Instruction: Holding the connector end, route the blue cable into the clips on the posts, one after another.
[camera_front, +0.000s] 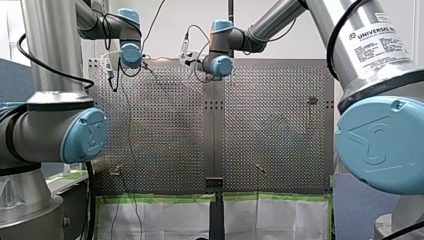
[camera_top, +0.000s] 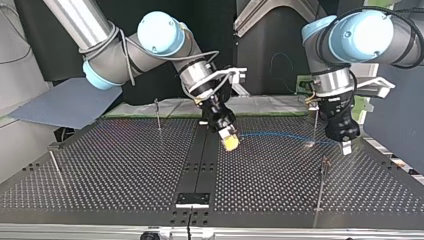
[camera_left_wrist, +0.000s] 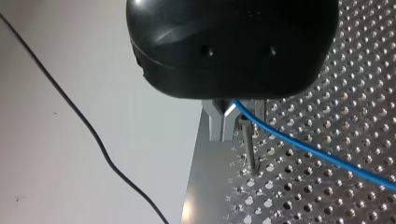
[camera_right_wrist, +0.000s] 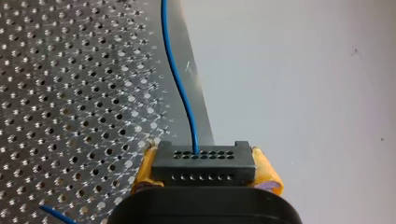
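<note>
Top view: perforated table (camera_top: 100, 165) is biggest, w/ my right arm (camera_top: 125, 45) coming in at the view's left and my left arm (camera_top: 360, 40) at its right. Right gripper (camera_top: 230, 142) hangs over the table's centre strip (camera_top: 200, 165). Left gripper (camera_top: 345, 145) is near the table's edge at the view's right.

Right wrist view: yellow pads (camera_right_wrist: 266, 175) are clamped on the black connector (camera_right_wrist: 203, 163), w/ the blue cable (camera_right_wrist: 180, 88) leaving it straight ahead.

Cable's long axis runs across the table from the centre strip twd that right edge, ending at left gripper.

Left wrist view: cable passes under left gripper, just beside a thin post (camera_left_wrist: 249, 149). Can't tell if it's in the clip, nor if left gripper is apart or pinching.

My read: the next move turns on shifting the cable sideways onto that post top. Left arm is nearer; right only needs to hold tension.
</note>
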